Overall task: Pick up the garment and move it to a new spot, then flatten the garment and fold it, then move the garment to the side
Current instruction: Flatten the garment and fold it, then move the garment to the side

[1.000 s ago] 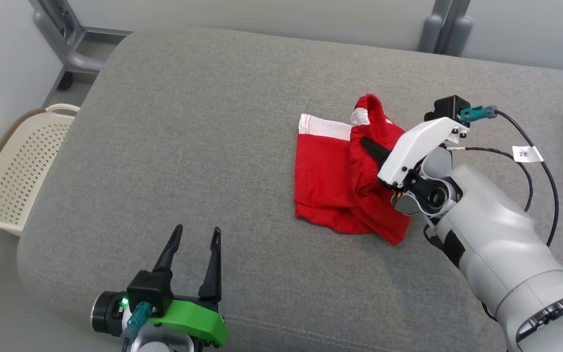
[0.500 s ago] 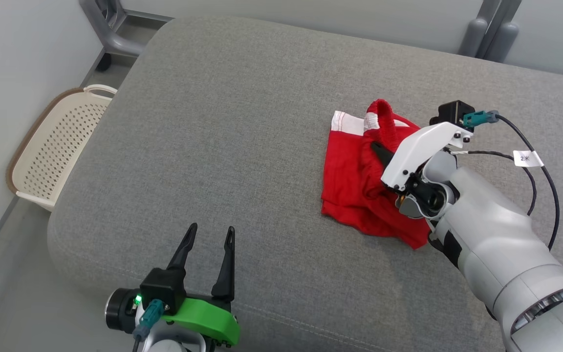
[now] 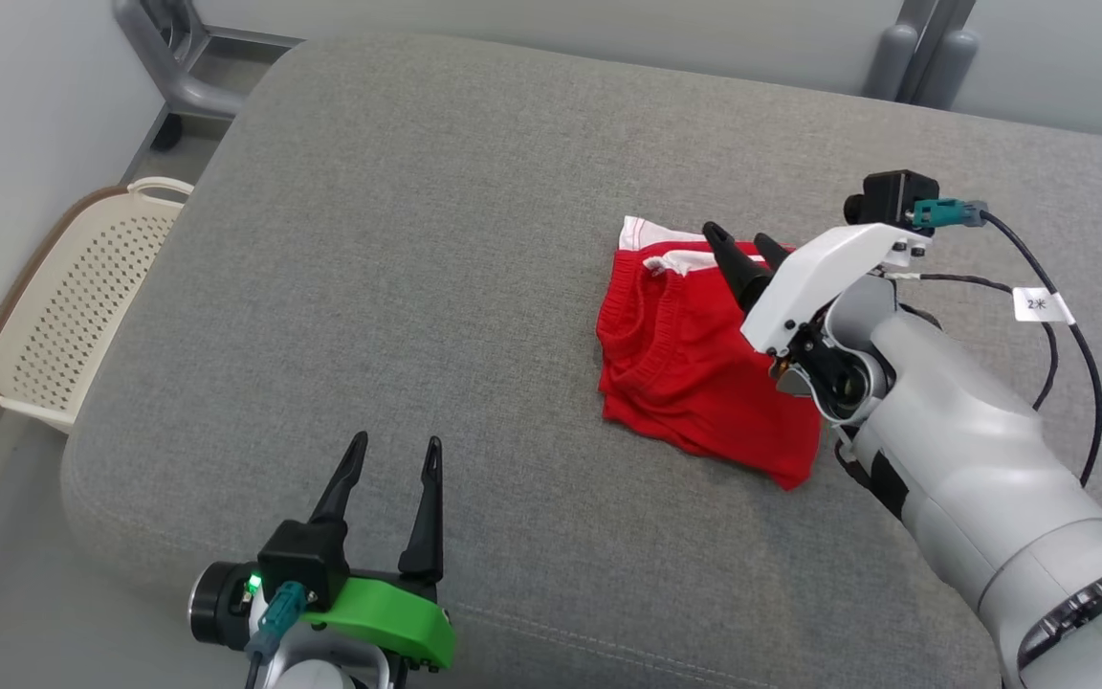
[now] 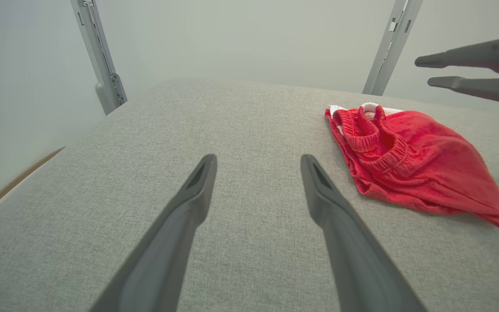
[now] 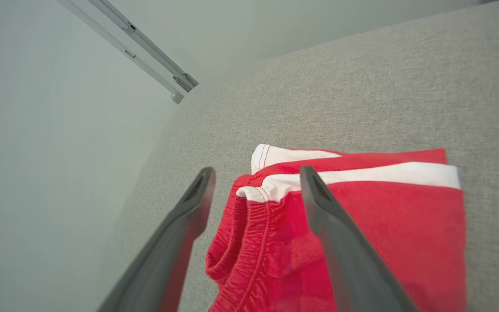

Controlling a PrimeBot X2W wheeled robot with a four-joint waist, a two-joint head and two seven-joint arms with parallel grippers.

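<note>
Fabric along the right side of the red shorts [image 3: 694, 373] is covered in the head view by the white housing and pale forearm of the right arm, so that edge cannot be traced there. The forearm itself runs off the lower right corner. In the right wrist view the shorts [image 5: 362, 225] run off the bottom edge, and only the white-trimmed hem and gathered elastic waistband are clear. In the left wrist view the body of the right gripper [image 4: 424, 71] is cut off by the right edge, with just its two dark fingers showing. A perforated cream laundry basket [image 3: 63, 306] stands on the floor to the left, its near side partly hidden behind the padded grey bench [image 3: 417, 239].

The shorts lie folded on the bench, right of centre, with the white trim on the far side and the waistband bunched toward the left. The right gripper [image 3: 736, 236] hangs over their far edge with its fingers spread wide and nothing between them. From the left wrist view the fingers are plainly raised above the shorts [image 4: 405, 160], not touching. Looking along its own fingers, the right gripper [image 5: 257, 170] straddles the corner where trim meets waistband.

The left gripper [image 3: 395, 440] sits near the bench's front edge, well apart from the shorts. The left gripper [image 4: 258, 157] is also spread wide and empty, with bare grey upholstery beneath it.
</note>
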